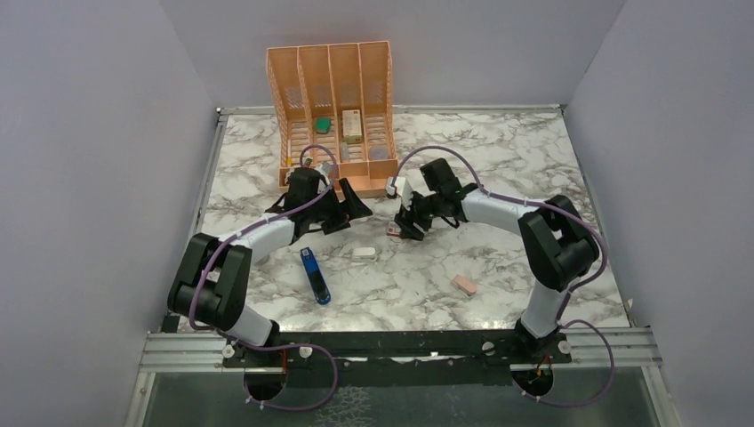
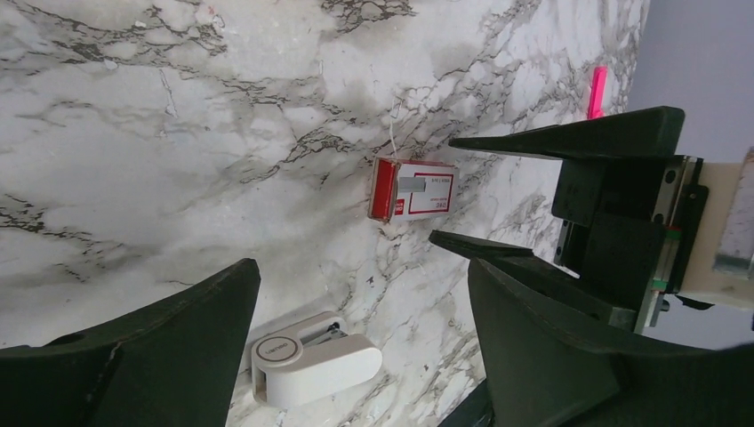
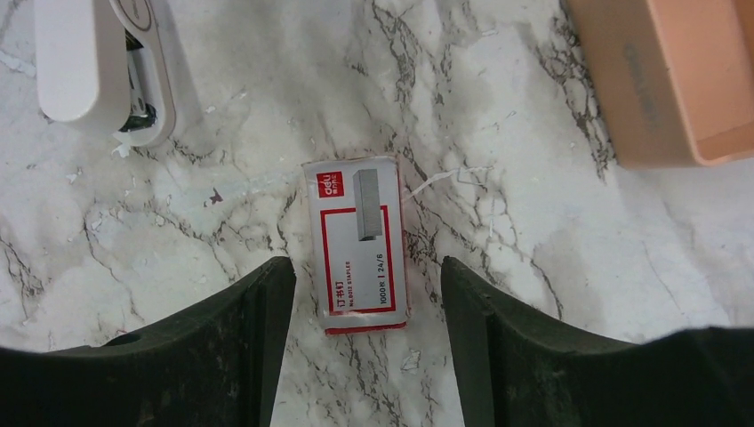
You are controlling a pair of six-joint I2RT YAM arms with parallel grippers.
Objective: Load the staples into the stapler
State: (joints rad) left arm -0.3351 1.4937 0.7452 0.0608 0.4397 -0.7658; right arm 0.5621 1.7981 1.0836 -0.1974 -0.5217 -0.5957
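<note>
- Got the right claw spread apart, straddling the staples, boxed up and lying flat on the tabletop, clear of both fingers.
- Seeing the left claw spread wide too, gripping nothing, small white gadget down in its gap.
- Spotting the stapler flat on the tabletop behind the left claw, well apart from both claws.

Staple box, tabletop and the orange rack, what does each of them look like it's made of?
Staple box: printed cardboard, it seems; matte red and white, with soft, slightly worn corners.
Tabletop: marble-look surface, grey veins on white. Whether it is real stone or a printed laminate cannot be told.
Rack: probably moulded plastic; uniform peach colour, with perforated mesh walls.
</note>
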